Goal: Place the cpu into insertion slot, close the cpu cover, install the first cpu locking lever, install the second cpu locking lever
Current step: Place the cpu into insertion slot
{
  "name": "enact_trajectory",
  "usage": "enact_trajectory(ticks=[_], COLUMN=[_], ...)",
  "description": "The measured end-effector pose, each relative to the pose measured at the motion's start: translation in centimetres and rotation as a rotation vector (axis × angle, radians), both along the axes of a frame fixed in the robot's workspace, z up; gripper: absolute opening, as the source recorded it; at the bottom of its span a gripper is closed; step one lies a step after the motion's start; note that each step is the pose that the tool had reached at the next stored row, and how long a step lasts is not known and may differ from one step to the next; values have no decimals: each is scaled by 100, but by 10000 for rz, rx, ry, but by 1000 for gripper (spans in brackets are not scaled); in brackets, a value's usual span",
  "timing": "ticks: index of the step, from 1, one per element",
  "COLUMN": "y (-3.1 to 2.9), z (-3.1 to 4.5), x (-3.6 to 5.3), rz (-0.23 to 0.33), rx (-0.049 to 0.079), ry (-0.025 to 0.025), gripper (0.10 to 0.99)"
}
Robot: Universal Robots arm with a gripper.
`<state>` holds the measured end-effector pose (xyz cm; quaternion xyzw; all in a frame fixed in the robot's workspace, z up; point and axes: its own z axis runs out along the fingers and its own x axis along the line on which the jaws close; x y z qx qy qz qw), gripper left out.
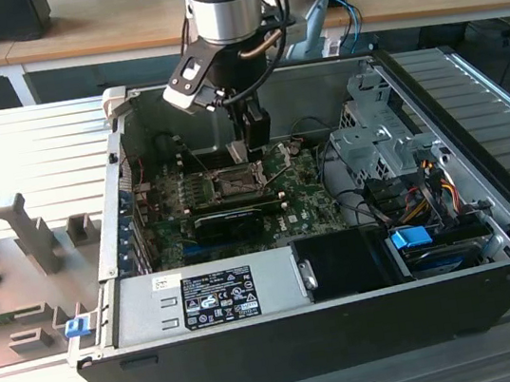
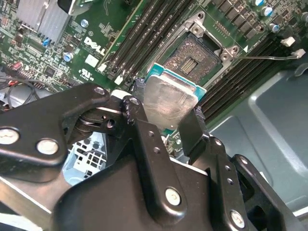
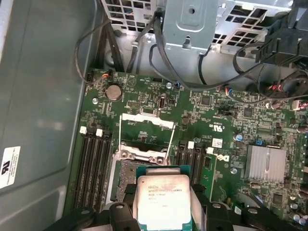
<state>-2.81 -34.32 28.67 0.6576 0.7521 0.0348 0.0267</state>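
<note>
Cpu [image 2: 171, 98] clamped in the gripper [image 2: 168, 109], held just above the open slot [image 2: 192, 57].
The chip is gripped by two opposite edges between the black fingers [image 2: 192, 132] and is held clear of the slot, whose pin field lies bare. The cover [image 3: 144, 119] is seen tilted up at one rim. The slot is closely flanked on two sides by memory slots [image 3: 94, 163], so little room is given there. The board [image 1: 177, 246] is laid in an open case [image 1: 353, 330]. A drive cage [image 1: 372, 135] and cables [image 1: 419, 195] are seen at the exterior view's right, and a power supply [image 1: 203, 295] along the near wall. The case is set on a ribbed grey table [image 1: 28, 148].
</note>
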Motion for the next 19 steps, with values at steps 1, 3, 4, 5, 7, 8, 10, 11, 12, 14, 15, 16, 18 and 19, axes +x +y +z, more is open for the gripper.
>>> enact_trajectory(ticks=[1, 3, 4, 5, 7, 8, 10, 11, 12, 14, 15, 16, 18, 19], y=[1, 1, 1, 1, 1, 1, 1, 1, 1, 2, 2, 2, 3, 3], z=[-12, -41, -49, -57, -72, -82, -96, -100, -105, -109, -115, -124, -134, -137], x=[0, 0, 0, 0, 0, 0, 0, 0, 0, 0, 0, 0, 0, 0], rz=[-89, -297, -373, -410, -428, -434, -445, -448, -452, -456, -458, -463, -467, -468], rx=[1, 0, -1, -1, 0, -1, 0, 0, 0, -3, 0, -1, 0, -1], ry=[0, 0, 1, 1, 1, 1, 0, 0, 0, 1, 0, 0, 1, 0], gripper=[529, 529, 529, 529, 529, 529, 529, 529, 529, 529, 529, 529, 529, 529])
